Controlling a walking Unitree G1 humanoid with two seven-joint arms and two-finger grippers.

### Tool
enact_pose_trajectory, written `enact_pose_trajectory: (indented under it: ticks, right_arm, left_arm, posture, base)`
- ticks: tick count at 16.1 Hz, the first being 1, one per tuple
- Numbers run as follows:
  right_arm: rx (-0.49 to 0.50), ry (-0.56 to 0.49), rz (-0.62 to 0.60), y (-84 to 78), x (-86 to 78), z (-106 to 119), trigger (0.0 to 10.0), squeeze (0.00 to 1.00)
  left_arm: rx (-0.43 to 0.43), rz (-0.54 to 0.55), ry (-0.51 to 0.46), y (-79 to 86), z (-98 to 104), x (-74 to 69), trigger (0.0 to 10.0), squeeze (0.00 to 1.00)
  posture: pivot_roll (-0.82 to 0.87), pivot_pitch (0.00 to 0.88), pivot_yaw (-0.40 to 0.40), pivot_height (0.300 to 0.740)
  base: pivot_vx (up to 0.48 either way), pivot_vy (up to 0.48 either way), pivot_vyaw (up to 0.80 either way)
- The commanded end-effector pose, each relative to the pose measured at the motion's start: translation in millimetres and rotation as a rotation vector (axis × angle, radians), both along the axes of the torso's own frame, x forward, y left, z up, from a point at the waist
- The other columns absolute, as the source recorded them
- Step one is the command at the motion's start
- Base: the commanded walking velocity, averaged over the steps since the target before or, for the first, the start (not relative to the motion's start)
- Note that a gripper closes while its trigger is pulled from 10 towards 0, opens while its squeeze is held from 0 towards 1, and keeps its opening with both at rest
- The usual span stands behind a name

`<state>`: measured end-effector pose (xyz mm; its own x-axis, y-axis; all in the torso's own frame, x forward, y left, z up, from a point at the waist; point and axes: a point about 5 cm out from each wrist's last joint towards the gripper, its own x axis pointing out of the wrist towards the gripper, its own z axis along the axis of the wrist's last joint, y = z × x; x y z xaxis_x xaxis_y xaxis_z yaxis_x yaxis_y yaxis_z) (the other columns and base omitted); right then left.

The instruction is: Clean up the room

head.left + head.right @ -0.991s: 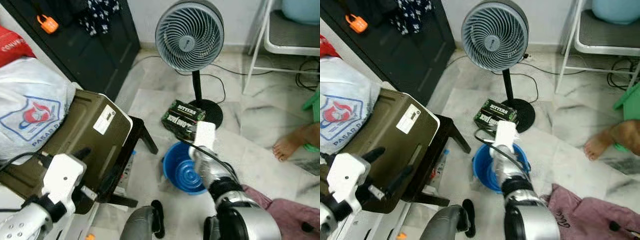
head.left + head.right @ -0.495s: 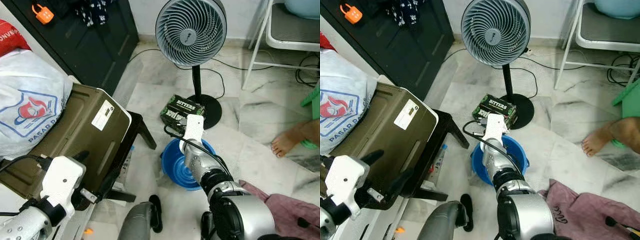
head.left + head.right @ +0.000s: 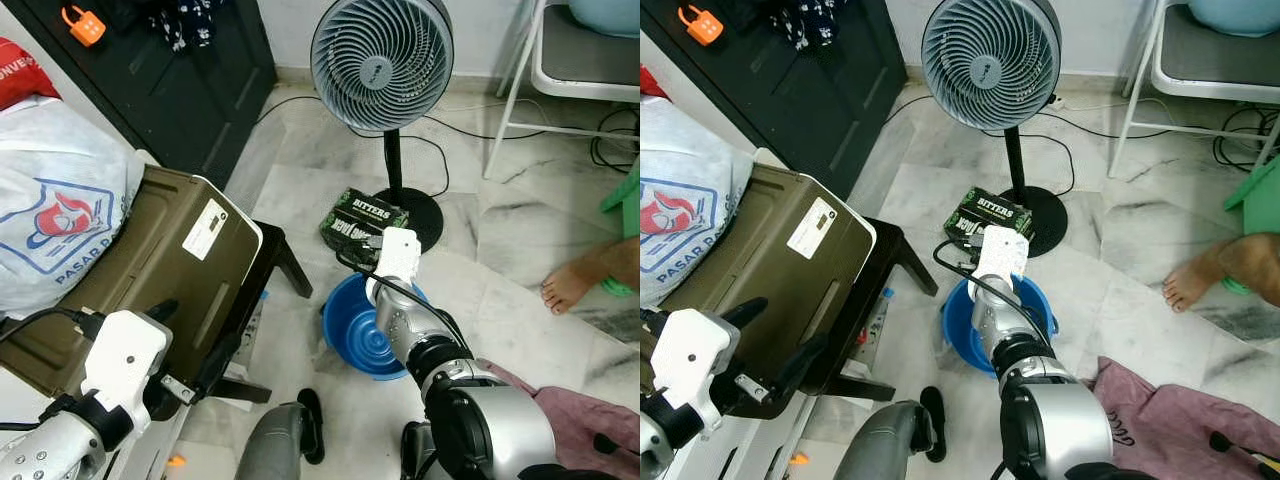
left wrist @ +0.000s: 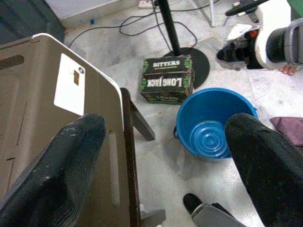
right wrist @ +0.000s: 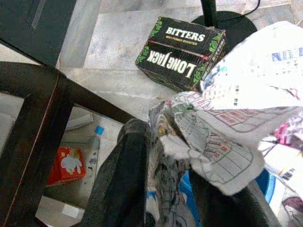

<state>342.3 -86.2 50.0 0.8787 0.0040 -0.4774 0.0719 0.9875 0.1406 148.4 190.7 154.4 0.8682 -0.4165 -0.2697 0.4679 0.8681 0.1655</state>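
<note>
My right gripper (image 5: 170,142) is shut on a crumpled sheet of newspaper (image 5: 222,127). It hangs over the far rim of a blue bucket (image 3: 365,338) on the marble floor, its white wrist block (image 3: 398,252) pointing down. The left wrist view also shows the paper (image 4: 240,32) and the bucket (image 4: 213,125). Beside the olive-brown case (image 3: 170,270), my left gripper (image 3: 193,340) stands open with nothing between its fingers (image 4: 71,156).
A green and black "Bitters Long Jack" box (image 3: 365,220) lies by the base of a standing fan (image 3: 382,65). A black stool (image 3: 285,270) carries the case. A person's bare foot (image 3: 580,282), pink cloth (image 3: 585,425) and white chair legs (image 3: 520,90) are on the right.
The camera tilted slightly a second ago. My right wrist has edged a little to the right over the bucket, still holding the paper. The left arm has stayed put.
</note>
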Motion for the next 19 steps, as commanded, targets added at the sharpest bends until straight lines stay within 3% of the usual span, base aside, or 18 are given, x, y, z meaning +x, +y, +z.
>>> enact_pose_trajectory:
  ticks: [1, 10, 19]
  right_arm:
    - [0.014, 0.018, 0.014, 9.1, -2.4, -2.2, 10.0, 1.0]
    - [0.016, -0.006, -0.016, 1.2, 1.6, 1.7, 10.0, 1.0]
    - [0.241, -0.109, 0.092, 25.7, 10.1, 22.3, 10.0, 1.0]
  left_arm:
    - [0.021, 0.008, 0.015, 2.1, -0.7, -2.2, 10.0, 0.0]
    - [0.029, 0.008, 0.015, 2.7, -0.7, -1.5, 10.0, 0.0]
    - [0.039, 0.01, 0.008, 3.1, -0.7, 0.4, 10.0, 0.0]
  posture:
    - [0.25, 0.277, 0.193, 0.74]
    - [0.26, 0.277, 0.199, 0.74]
    - [0.27, 0.259, 0.194, 0.74]
  base:
    - [0.0, 0.0, 0.0]
    - [0.0, 0.0, 0.0]
    - [0.0, 0.0, 0.0]
